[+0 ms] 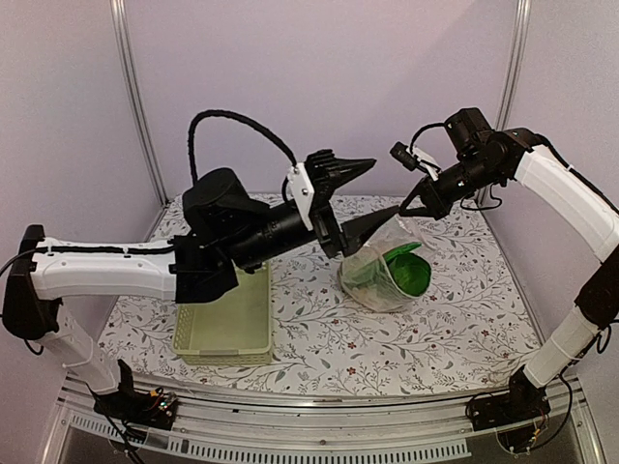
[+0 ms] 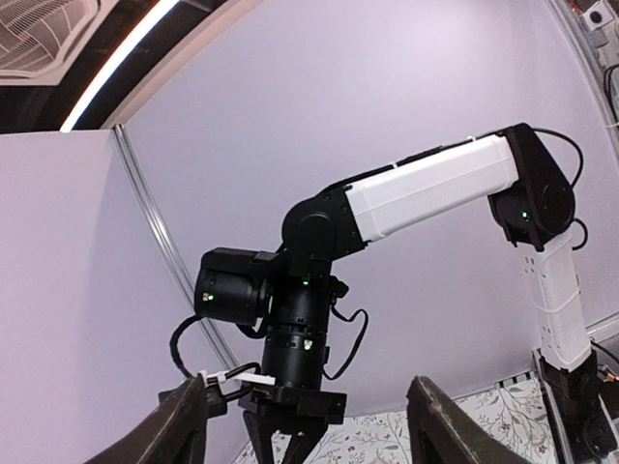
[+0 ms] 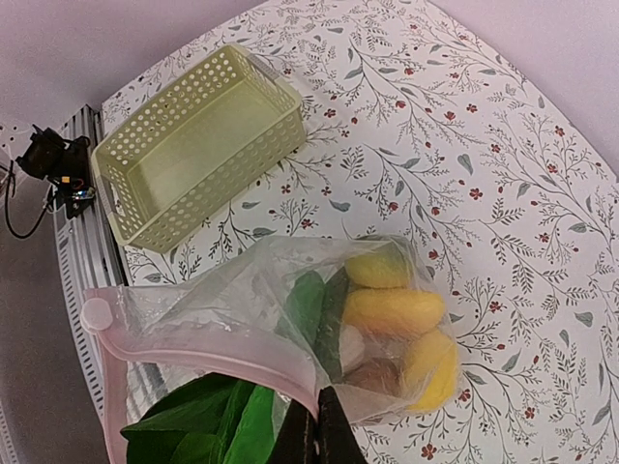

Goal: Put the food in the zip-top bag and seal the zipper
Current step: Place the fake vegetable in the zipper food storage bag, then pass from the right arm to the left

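**Food is in, zipper comes next**

The table point(image 1: 464, 329) holds a basket point(image 1: 227, 314) by its near edge, on the left. The bag point(image 1: 372, 285) sits right of the middle, top held up. The food point(image 3: 397, 309) lies inside. The right hand point(image 3: 317, 416) is pinched tight on the zipper point(image 3: 203, 350). The left hand point(image 1: 385, 188) hangs part open and empty beside the bag's top. The mouth looks open to me, so next the left hand must catch the strip and press it closed.
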`<state>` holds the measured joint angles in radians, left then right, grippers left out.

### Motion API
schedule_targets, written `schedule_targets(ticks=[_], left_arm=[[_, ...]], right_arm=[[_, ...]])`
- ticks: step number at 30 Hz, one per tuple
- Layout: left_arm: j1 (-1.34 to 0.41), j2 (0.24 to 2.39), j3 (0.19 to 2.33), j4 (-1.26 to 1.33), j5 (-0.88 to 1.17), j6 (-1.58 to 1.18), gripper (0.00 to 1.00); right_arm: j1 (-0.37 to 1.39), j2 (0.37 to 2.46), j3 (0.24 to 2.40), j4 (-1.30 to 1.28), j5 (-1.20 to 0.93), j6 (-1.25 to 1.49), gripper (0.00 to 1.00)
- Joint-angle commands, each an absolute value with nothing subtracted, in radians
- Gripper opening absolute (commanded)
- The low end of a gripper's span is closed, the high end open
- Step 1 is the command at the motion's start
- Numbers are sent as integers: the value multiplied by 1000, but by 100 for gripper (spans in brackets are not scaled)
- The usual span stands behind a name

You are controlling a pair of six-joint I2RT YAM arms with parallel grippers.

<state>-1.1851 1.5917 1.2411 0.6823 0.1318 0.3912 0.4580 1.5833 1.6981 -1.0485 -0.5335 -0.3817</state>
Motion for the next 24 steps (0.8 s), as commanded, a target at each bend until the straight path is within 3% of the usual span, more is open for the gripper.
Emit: schedule_targets(ticks=[1,10,18,24], left_arm=[[-1182,1490,1060,684,-10,307,69],[-1143,1453,848,678,-57,268,50],[-1083,1553,849,744,-15,187,55],[-1048,1650,887,793,72,187,53]], right_arm=[[462,1584,1719,-1070,-522,-396,0],[468,1542,1707,-1085,-536,-417,0],[477,1529,1700,-1091,-548,-420,0],[486,1522,1698,-1098,-550,-427,0]])
